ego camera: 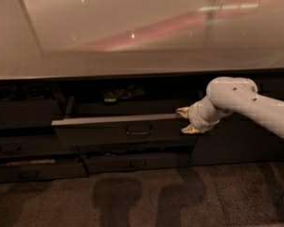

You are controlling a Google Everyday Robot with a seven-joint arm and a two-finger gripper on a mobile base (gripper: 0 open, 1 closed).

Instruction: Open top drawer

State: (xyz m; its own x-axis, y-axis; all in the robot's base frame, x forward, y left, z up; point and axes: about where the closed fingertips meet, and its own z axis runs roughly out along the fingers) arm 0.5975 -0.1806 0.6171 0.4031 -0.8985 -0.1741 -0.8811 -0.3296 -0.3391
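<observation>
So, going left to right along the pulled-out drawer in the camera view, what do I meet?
Left corner of the wide dark grey-brown top drawer → its small dark bar handle → the pale gripper at the drawer's right end → the robot's white arm.
</observation>
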